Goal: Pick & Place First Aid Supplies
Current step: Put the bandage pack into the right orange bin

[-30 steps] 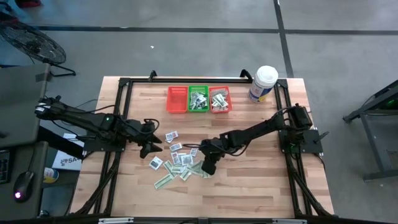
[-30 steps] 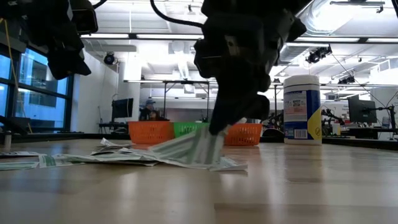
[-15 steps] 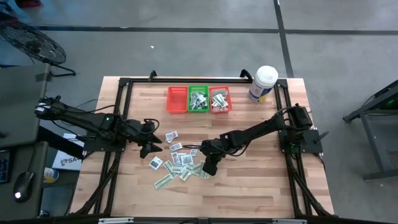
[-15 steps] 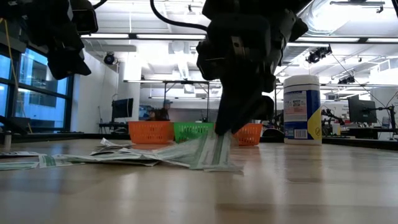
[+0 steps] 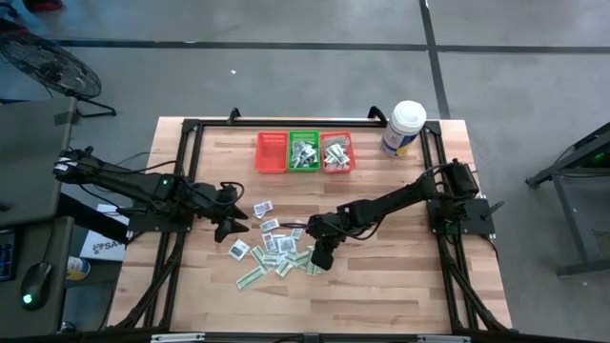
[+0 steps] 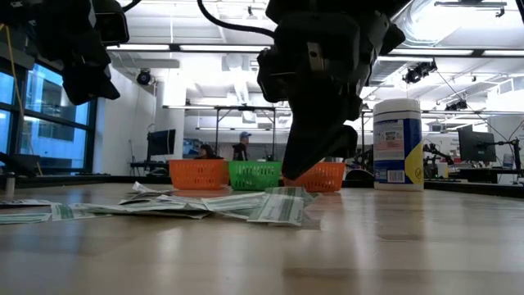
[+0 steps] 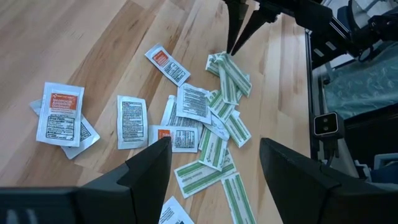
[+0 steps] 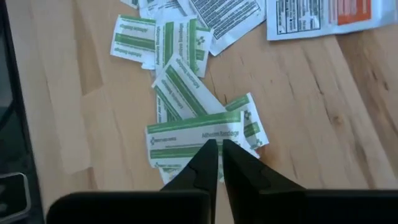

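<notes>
Right wrist view: right end effector (image 8: pixel 219 152) closed, empty, above green-and-white strips (image 8: pixel 194 134); left end effector (image 7: pixel 214 165) open.

Bare table (image 5: pixel 381 276) beside packet pile (image 5: pixel 276 250)

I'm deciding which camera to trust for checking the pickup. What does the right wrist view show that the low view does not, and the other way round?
Only the right wrist view: the right gripper with fingers nearly together, its tips over a green-and-white strip printed with words, and nothing between them; white packets with dark print lie farther off.

Only the low view: the three baskets, the white tub, the left gripper hanging over the far side of the pile, and people in the room behind.

Both: the right gripper just above the strips on the wooden table.
</notes>
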Controlling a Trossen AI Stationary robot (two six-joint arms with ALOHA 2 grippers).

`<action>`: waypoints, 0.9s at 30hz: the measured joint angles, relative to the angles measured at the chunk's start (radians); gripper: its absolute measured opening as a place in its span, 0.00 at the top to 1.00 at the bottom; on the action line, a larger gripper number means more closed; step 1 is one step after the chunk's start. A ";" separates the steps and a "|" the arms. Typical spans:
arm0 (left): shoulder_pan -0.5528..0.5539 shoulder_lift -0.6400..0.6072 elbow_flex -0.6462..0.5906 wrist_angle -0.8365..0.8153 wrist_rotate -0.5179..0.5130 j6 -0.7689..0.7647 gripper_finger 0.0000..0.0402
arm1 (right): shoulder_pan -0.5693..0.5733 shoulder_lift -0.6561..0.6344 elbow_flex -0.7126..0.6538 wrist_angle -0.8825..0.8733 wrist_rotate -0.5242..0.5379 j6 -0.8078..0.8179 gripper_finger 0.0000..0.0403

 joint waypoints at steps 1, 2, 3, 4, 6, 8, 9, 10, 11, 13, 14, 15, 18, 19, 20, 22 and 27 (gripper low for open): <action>0.000 0.000 0.000 0.000 0.000 0.001 0.40 | 0.002 0.000 0.000 0.000 0.000 -0.018 0.96; 0.000 0.000 0.000 0.000 0.000 0.002 0.40 | 0.004 0.000 0.000 0.001 0.000 -0.039 0.95; 0.000 0.000 0.000 0.000 0.000 0.002 0.40 | 0.007 0.000 0.000 0.000 -0.006 -0.060 0.93; 0.000 0.000 0.000 0.000 0.000 0.002 0.40 | 0.009 0.000 0.000 0.000 -0.011 -0.078 0.91; 0.000 0.000 0.000 0.000 0.000 0.002 0.40 | 0.017 0.000 0.000 0.000 -0.012 -0.103 0.84; 0.000 0.000 0.000 0.000 0.000 0.002 0.40 | 0.024 0.000 0.000 -0.001 -0.009 -0.113 0.75; 0.000 0.000 0.000 0.000 0.000 0.002 0.40 | 0.029 0.000 0.000 -0.006 0.008 -0.115 0.70; 0.000 0.000 0.000 0.000 0.000 0.002 0.40 | 0.034 0.000 0.000 -0.011 0.030 -0.115 0.66; 0.000 0.000 0.000 0.000 0.000 0.002 0.40 | 0.039 0.000 0.000 -0.014 0.048 -0.116 0.63; 0.000 0.000 0.000 0.000 0.000 0.002 0.40 | 0.049 0.000 0.000 -0.013 0.082 -0.120 0.59; 0.000 0.000 0.000 0.000 0.000 0.002 0.40 | 0.053 0.000 0.000 -0.013 0.090 -0.119 0.58; 0.000 0.000 0.000 0.000 0.000 0.002 0.40 | 0.057 0.001 0.000 -0.013 0.098 -0.116 0.58; 0.000 0.000 0.000 0.000 -0.001 0.003 0.40 | 0.064 0.011 0.000 -0.027 0.105 -0.117 0.59; 0.000 0.000 0.000 -0.001 -0.001 0.004 0.40 | 0.067 0.013 0.000 -0.036 0.112 -0.116 0.60; 0.000 0.000 0.000 -0.001 -0.001 0.004 0.40 | 0.069 0.015 0.000 -0.033 0.120 -0.114 0.62; 0.000 0.000 0.000 -0.004 -0.001 0.004 0.40 | 0.070 0.017 0.000 -0.033 0.129 -0.111 0.66; 0.000 0.000 0.000 -0.008 -0.001 0.005 0.40 | 0.066 0.017 0.000 -0.030 0.150 -0.087 0.80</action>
